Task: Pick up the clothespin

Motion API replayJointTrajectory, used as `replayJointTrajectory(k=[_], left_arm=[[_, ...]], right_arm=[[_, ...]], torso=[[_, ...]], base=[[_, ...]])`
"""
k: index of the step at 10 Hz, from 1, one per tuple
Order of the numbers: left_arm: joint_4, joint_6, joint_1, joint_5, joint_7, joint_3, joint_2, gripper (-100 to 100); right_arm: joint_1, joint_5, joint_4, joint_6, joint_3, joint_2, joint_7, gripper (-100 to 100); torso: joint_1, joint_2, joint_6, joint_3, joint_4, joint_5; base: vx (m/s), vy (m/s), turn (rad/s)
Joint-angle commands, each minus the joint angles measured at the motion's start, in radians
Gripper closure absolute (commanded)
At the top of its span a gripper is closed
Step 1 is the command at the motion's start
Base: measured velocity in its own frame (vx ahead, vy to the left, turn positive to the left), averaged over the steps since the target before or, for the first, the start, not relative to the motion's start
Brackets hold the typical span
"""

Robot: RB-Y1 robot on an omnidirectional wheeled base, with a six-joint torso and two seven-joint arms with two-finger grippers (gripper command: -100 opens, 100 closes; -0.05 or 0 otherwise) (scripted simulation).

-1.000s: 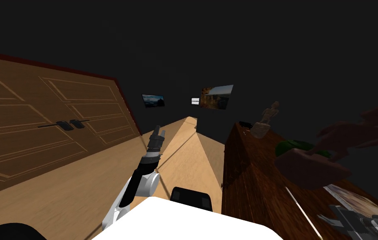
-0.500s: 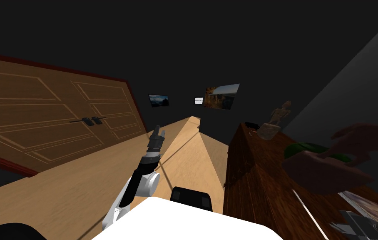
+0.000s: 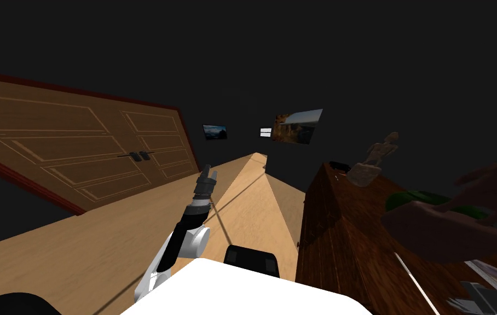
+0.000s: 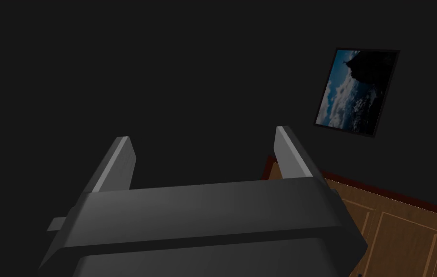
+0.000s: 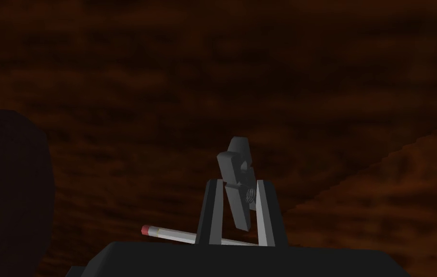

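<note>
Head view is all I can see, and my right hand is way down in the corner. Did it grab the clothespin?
Observer: Yes. The right wrist view shows the right gripper shut on the grey clothespin.
Operator: Is anything else near it?
Observer: A pencil with a pink eraser end passes just behind that gripper.
Operator: And my left hand?
Observer: The left gripper is open and holds nothing.
</note>
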Motion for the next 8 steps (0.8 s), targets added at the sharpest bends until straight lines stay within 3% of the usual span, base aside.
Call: replayJointTrajectory(k=[1, 2, 4, 5, 6, 7, 8], left_arm=[[0.0, 0.0, 0.0, 0.0, 0.0, 0.0, 0.0, 0], [0.0, 0.0, 0.0, 0.0, 0.0, 0.0, 0.0, 0], [0.0, 0.0, 0.0, 0.0, 0.0, 0.0, 0.0, 0], [0.0, 0.0, 0.0, 0.0, 0.0, 0.0, 0.0, 0], [0.0, 0.0, 0.0, 0.0, 0.0, 0.0, 0.0, 0], [0.0, 0.0, 0.0, 0.0, 0.0, 0.0, 0.0, 0], [0.0, 0.0, 0.0, 0.0, 0.0, 0.0, 0.0, 0]], right_arm=[[-0.017, -0.011, 0.05, -0.009, 0.012, -0.001, 0.014, 100], [-0.06, -0.029, 0.09, -0.026, 0.04, 0.002, 0.041, 100], [-0.06, -0.029, 0.124, -0.026, 0.04, 0.002, 0.041, 100], [-0.102, -0.047, 0.172, -0.043, 0.069, 0.005, 0.068, 100], [-0.102, -0.047, 0.19, -0.043, 0.069, 0.005, 0.068, 100], [-0.14, -0.065, 0.22, -0.06, 0.098, 0.007, 0.095, 100], [-0.144, -0.065, 0.244, -0.06, 0.098, 0.007, 0.095, 100]], torso=[[0.0, 0.0, 0.0, 0.0, 0.0, 0.0], [-0.001, 0.0, 0.002, 0.0, 0.0, 0.0], [-0.001, 0.0, 0.003, 0.0, 0.0, 0.0], [-0.001, 0.0, 0.004, 0.0, 0.0, 0.0], [-0.001, 0.0, 0.002, 0.0, 0.0, 0.0], [0.0, 0.0, 0.003, 0.0, 0.001, 0.001], [0.002, 0.001, 0.002, 0.001, 0.001, 0.001]], base=[[-0.058, 0.017, 0.089], [-0.061, 0.016, 0.126], [-0.035, 0.011, 0.031], [-0.043, 0.017, 0.102], [-0.05, 0.021, 0.107], [-0.069, 0.044, 0.158], [-0.056, 0.038, 0.084]])
